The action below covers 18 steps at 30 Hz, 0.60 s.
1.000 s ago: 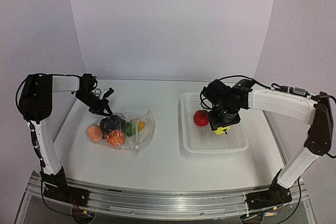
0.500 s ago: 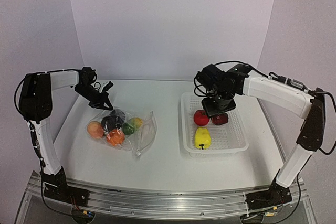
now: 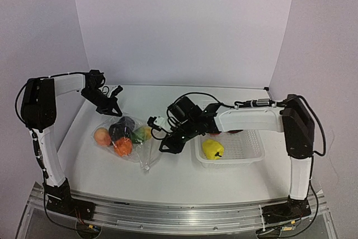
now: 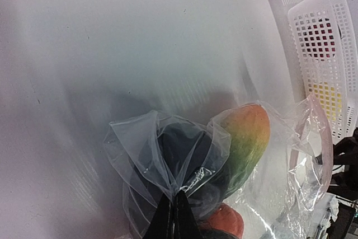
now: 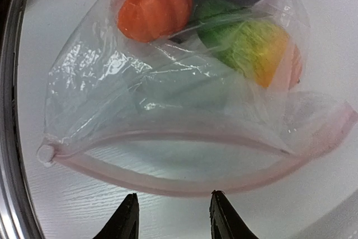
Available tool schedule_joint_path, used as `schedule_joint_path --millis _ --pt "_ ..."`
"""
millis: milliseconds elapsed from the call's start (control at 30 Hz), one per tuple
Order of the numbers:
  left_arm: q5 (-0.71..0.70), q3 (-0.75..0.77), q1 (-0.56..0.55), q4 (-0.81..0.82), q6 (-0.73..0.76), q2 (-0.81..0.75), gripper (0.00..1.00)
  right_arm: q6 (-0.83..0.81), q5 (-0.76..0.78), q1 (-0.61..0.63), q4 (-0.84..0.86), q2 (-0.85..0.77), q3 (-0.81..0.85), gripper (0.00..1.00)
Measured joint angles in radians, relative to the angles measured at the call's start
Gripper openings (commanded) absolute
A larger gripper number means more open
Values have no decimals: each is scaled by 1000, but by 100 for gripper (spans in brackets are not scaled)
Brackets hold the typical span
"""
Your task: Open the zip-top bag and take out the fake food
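Observation:
The clear zip-top bag (image 3: 150, 145) lies at the table's left with fake food inside: a peach-pink piece (image 3: 101, 137), an orange one (image 3: 123, 146), a dark purple one (image 3: 118, 131) and a green-yellow one (image 3: 143, 134). My left gripper (image 3: 114, 106) is shut on a pinch of the bag's far end (image 4: 168, 155), above the purple piece (image 4: 187, 158). My right gripper (image 3: 166, 145) is open and empty just outside the bag's open mouth. In the right wrist view its fingertips (image 5: 130, 216) flank the pink zip strip (image 5: 168, 186), apart from it.
A white mesh basket (image 3: 254, 150) stands at the right, holding a yellow pepper (image 3: 212, 148) and red pieces partly hidden behind my right arm. The basket also shows in the left wrist view (image 4: 324, 54). The table's near metal rail runs along the bottom.
My right gripper let a dark red piece go into the basket, then swung left and down to the bag's mouth. My left gripper kept its hold on the bag's far end.

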Motion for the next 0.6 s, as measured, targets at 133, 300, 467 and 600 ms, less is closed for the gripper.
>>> schedule_joint_path --millis 133,300,467,600 --pt "0 -1 -3 2 0 0 0 -93 -3 0 82 91 19 38" --pt "0 -20 -3 26 -1 0 0 -176 -2 0 239 186 34 42" --pt "-1 -34 -9 48 -7 7 0 -223 -12 0 378 276 92 52" --pt "-10 -34 -31 71 -5 26 0 -269 -10 0 442 324 146 64"
